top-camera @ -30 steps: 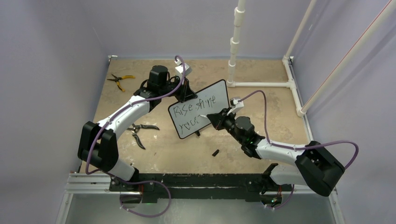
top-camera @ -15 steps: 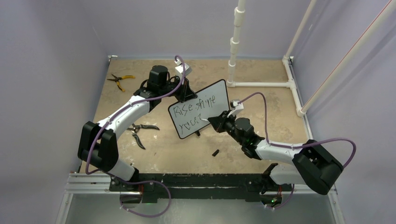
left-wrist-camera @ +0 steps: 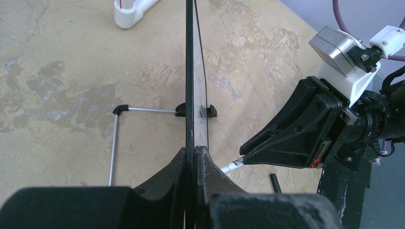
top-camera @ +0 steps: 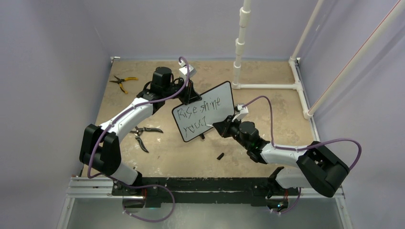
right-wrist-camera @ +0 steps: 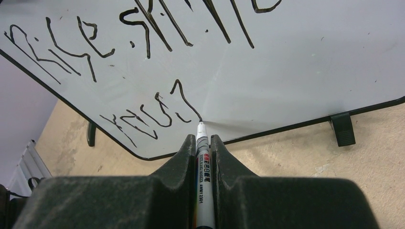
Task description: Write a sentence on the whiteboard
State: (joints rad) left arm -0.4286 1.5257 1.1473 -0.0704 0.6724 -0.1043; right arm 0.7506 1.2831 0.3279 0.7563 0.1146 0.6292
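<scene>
Here we are clenching our left pincer (left-wrist-camera: 195,151) on the upper edge of the whiteboard (top-camera: 225,95), which is standing mid-counter, while our right pincer (right-wrist-camera: 204,139) is grasping a marker (right-wrist-camera: 202,162), tip touching the end of the sentence's (top-camera: 197,109) second line. Lavender walls (top-camera: 52,57) and white PVC piping (top-camera: 240,47) are enclosing the mottled tan counter (top-camera: 267,102).

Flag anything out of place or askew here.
A small black cap-like piece lies loose on the table below the whiteboard. The whiteboard stands skewed to the table's edges, so the sentence slants.
</scene>
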